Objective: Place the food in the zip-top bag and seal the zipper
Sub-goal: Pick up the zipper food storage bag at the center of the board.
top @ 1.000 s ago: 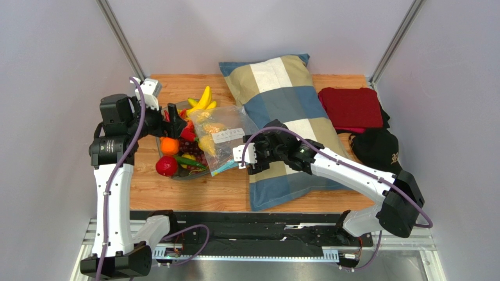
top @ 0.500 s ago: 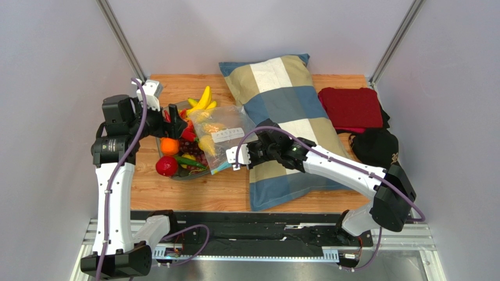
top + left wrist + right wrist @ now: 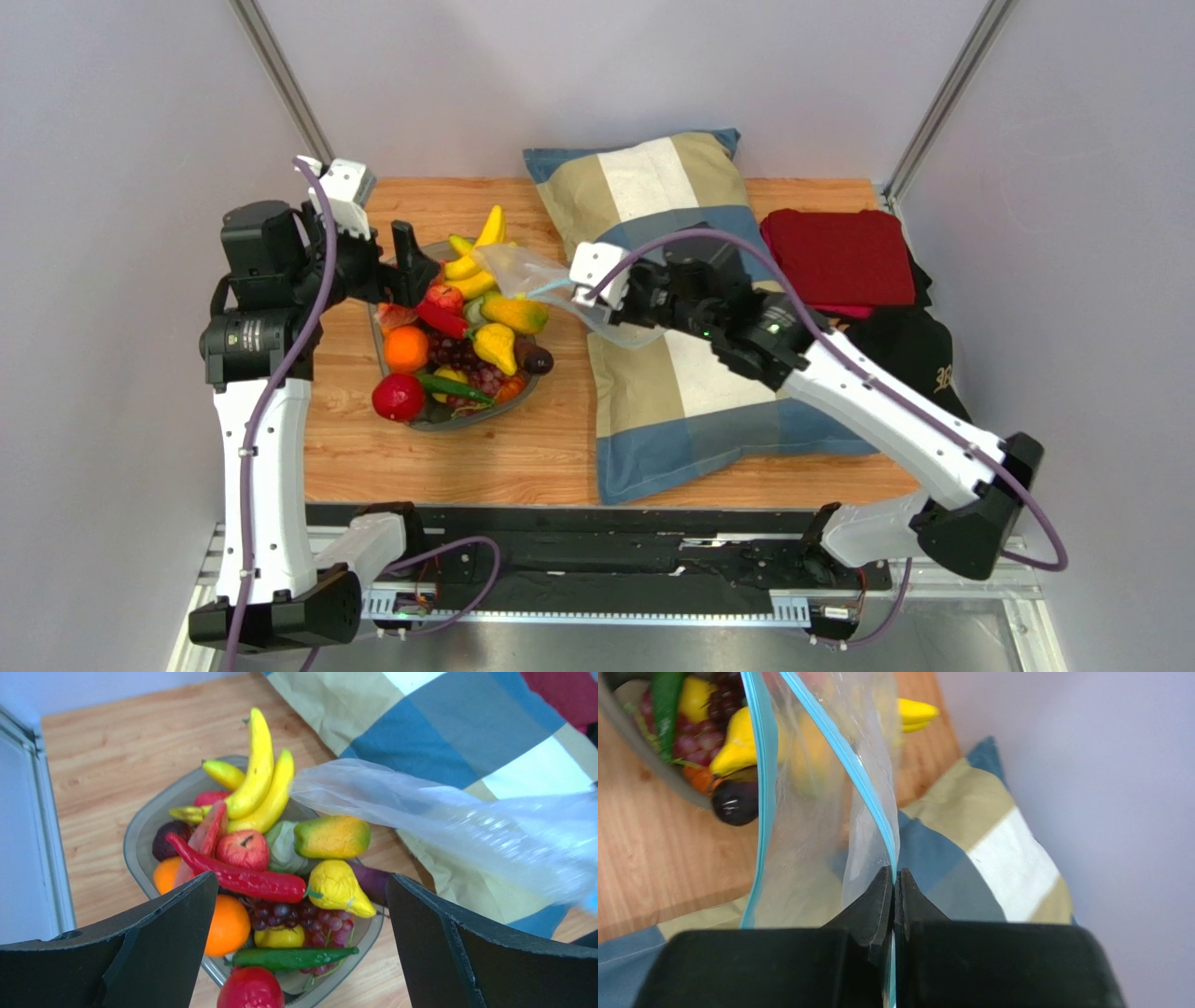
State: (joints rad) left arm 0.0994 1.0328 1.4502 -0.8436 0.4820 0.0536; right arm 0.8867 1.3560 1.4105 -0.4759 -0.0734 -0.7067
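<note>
Top view. Right gripper: clenched on the clear, floppy plastic zip-top bag, holding it over the left edge of the blue, cream and tan checked pillow. From that grip, stretches leftward to the far right rim of the greyish transparent oval dish on the wooden table. Left gripper: spread wide, grasping nothing, just left of the dish's far end. Glossy toy food: heaped in the dish, outside the bag.

Left wrist view. Black fingers wide apart, nothing between them. Beyond them, the food in the dish. Bag: enters from the right above the pillow, tip near the bananas, apart from this gripper.

Right wrist view. Right gripper: pinches the light-blue zipper strip at the bag's mouth edge. Second strip apart to the left, mouth gaping. Food visible through and beside the film, pillow beneath.
</note>
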